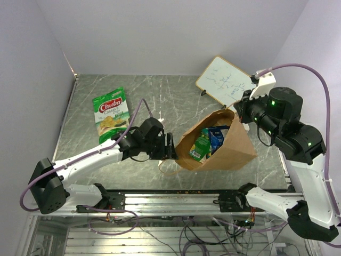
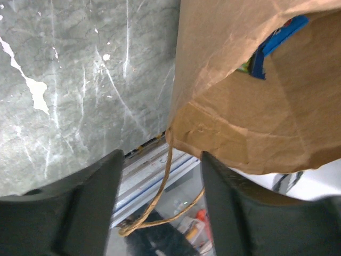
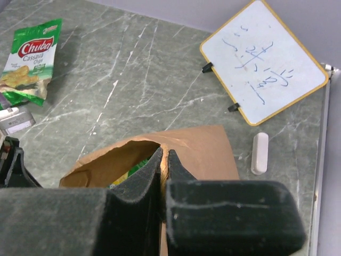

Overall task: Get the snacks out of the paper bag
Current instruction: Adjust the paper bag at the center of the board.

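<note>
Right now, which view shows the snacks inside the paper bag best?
Top external: it looks into the paper bag mouth at the green packet and blue packet. Left wrist shows only a blue sliver; right wrist a green scrap behind the right hand.

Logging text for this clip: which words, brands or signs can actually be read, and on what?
"Chuba": red logo on the green packet lying outside the paper bag.
"Cassava": same packet, under the logo; the next line looks like "Chips", and the finer print is too small to read.
Whiteboard: handwritten marks, not legible.
Packets inside the bag: print too small to read.
</note>
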You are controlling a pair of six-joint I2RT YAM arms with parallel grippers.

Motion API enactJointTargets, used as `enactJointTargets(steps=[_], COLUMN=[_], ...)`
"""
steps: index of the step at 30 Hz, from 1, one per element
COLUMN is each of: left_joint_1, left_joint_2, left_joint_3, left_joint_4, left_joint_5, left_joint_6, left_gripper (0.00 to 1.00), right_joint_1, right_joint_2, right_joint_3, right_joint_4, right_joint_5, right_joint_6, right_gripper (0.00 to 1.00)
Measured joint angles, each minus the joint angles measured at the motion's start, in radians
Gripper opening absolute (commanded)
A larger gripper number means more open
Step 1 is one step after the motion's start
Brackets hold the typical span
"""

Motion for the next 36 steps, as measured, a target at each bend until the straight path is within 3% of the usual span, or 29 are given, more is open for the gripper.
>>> enactJointTargets(steps=[2, 3, 10, 16, 27, 30, 36], left_joint_1=[-0.001, -0.002, -0.004, -0.003, -0.039, -0.049, -0.052], left_joint_2=[0.000, 0.000, 0.001, 0.001, 0.003, -0.006, -0.119], left_joint_3=[0.002, 0.009, 0.127, 0.196, 0.135, 0.096, -0.064], left_joint_4=[-0.007, -0.014, -0.004, 0.094, 0.217, 0.213, 0.156], left_joint_5=[0.013, 0.019, 0.049, 0.040, 0.035, 0.028, 0.007], left_joint_6=[0.002, -0.001, -0.035, -0.111, -0.229, -0.237, -0.256], left_gripper=[0.11, 0.08, 0.07, 0.07, 0.07, 0.07, 0.11], right_joint_1=[0.000, 0.000, 0.000, -0.001, -0.002, -0.002, 0.000], right_joint_2=[0.000, 0.000, 0.067, 0.246, 0.347, 0.314, 0.158], right_joint_3=[-0.003, -0.007, 0.003, 0.130, 0.252, 0.198, -0.079], right_joint_4=[0.018, 0.027, 0.098, 0.138, 0.194, 0.219, 0.269], right_joint_5=[0.000, 0.000, -0.001, 0.024, -0.063, -0.158, -0.354], right_joint_6=[-0.020, -0.030, -0.183, -0.362, -0.576, -0.571, -0.468], right_gripper=[0.00, 0.00, 0.00, 0.00, 0.00, 0.00, 0.00])
